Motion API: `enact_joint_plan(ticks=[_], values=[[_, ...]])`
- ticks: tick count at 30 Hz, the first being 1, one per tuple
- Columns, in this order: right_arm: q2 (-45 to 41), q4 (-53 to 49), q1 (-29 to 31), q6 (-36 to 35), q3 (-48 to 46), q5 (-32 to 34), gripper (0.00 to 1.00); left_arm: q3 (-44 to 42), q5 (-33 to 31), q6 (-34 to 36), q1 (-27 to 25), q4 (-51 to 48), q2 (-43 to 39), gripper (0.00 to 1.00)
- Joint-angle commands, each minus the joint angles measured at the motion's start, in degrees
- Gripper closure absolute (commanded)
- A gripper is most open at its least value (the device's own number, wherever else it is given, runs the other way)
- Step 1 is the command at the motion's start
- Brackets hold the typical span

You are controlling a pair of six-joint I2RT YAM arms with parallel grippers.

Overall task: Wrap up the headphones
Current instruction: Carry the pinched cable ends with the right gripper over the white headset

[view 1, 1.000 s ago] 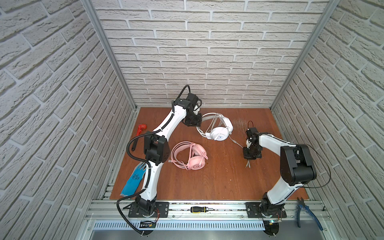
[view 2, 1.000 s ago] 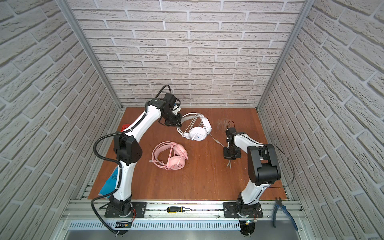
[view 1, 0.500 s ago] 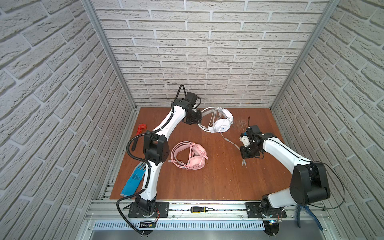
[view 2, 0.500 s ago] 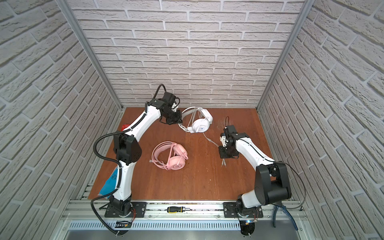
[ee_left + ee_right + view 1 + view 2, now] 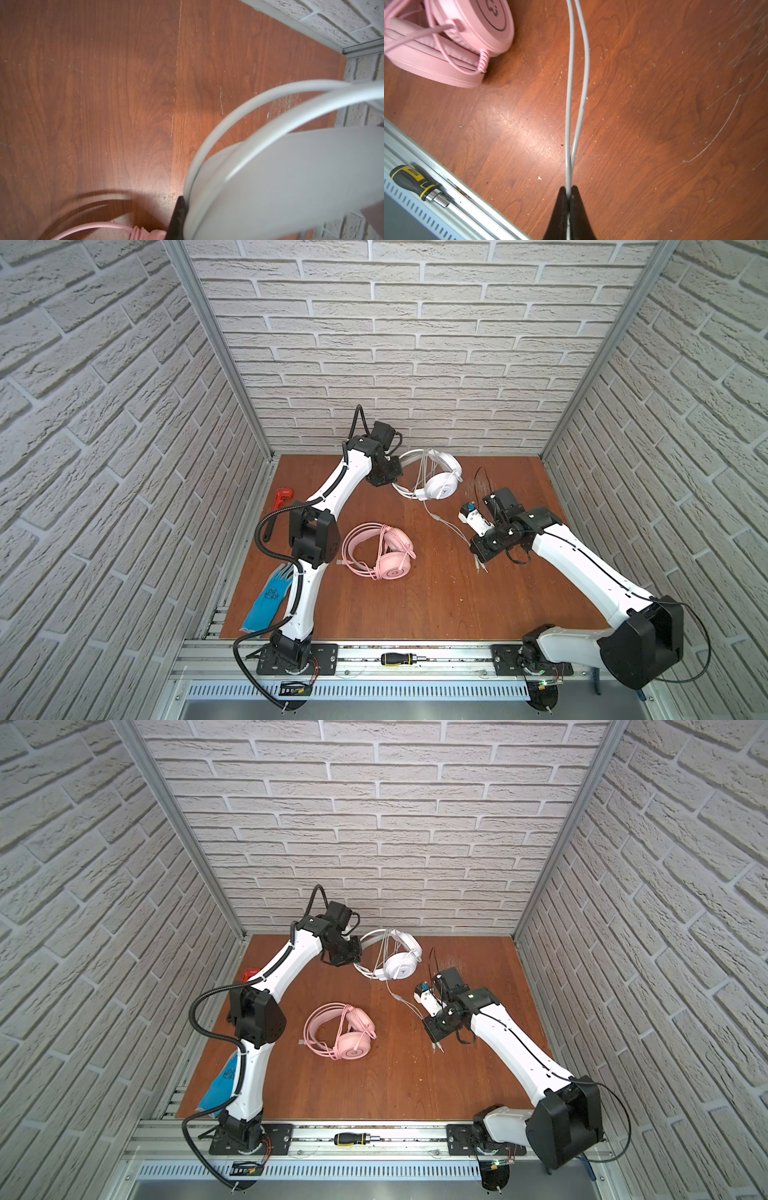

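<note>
The white headphones [image 5: 441,483] [image 5: 402,965] hang near the back wall, held by the headband. My left gripper [image 5: 392,475] [image 5: 353,957] is shut on that headband [image 5: 239,116]; one black finger [image 5: 178,218] shows, the other is hidden behind it. Their thin white cable [image 5: 446,524] [image 5: 569,104] runs doubled to my right gripper [image 5: 478,549] [image 5: 432,1025] [image 5: 568,192], which is shut on it above the table, plug ends dangling below. The pink headphones [image 5: 384,551] [image 5: 345,1031] [image 5: 446,41] lie on the wooden table with their cable wound around them.
A red wrench [image 5: 282,495] and a blue glove [image 5: 269,602] lie along the table's left edge. A black-and-yellow screwdriver [image 5: 400,659] [image 5: 415,182] rests on the front aluminium rail. Brick walls enclose the table [image 5: 415,605] on three sides.
My left gripper has moved the white headphones a little toward the back wall. My right gripper has shifted a little left with the cable, and its elbow has swung out to the front right.
</note>
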Motion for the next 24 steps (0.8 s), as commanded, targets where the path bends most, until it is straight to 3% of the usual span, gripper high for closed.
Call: enact_joint_plan(ticks=[1,11,19,24], values=[[-1.36,-1.64,1.93,-5.42,2.63,-2.93,0.94,2.44,-2.15,-0.25,-0.06,-0.65,0.83,1.00],[2.59,-4.89,6.78,-11.38,9.77,-3.73,0.94,4.54,-5.85,0.91,-1.71,-3.73,3.79,1.00],[5.02,-5.77,7.21,-17.02,17.97,-4.96,0.94,5.36,-7.50,2.92,-3.15,-6.24,5.56,1.00],[6.81,-3.68,7.17,-18.45,21.64,-2.20,0.94,5.49,-7.68,4.08,-4.47,-6.24,5.61,1.00]])
